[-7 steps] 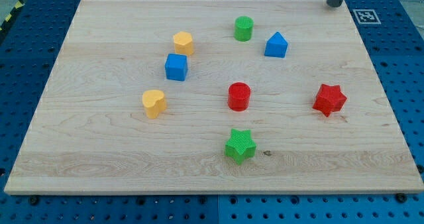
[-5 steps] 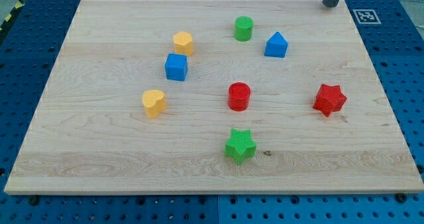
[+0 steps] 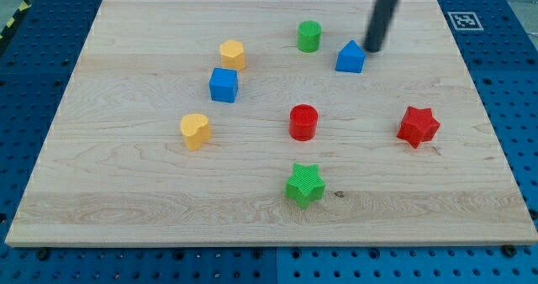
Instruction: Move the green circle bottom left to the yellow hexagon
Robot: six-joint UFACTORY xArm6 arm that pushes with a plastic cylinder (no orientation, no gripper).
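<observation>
Blocks sit spread out on a pale wooden counter point(image 3: 126, 191). My tip point(image 3: 371, 49) is at the end of a dark straight rod that comes down from the view's top. There are no fingers on this arm, so nothing opens or shuts and nothing is held. My tip is just beside the blue plastic block with a pointed top point(image 3: 350, 57), at its upper right corner; I cannot tell if they touch.

The small green plastic circle block point(image 3: 309, 36) stands upright near the view's top, to the left of that blue block and apart from my tip. It is round, so it points no way at all, and its long line runs straight up.

The yellow plastic hexagon block point(image 3: 233, 55) is to the left of the green circle, well apart from it. A blue plastic cube point(image 3: 224, 85) sits just below the yellow hexagon. A yellow plastic heart block point(image 3: 195, 131) lies lower left. A red plastic circle block point(image 3: 303, 122) is in the middle. A red plastic star block point(image 3: 418, 126) is at the view's right. A green plastic star block point(image 3: 304, 185) is near the view's bottom.
</observation>
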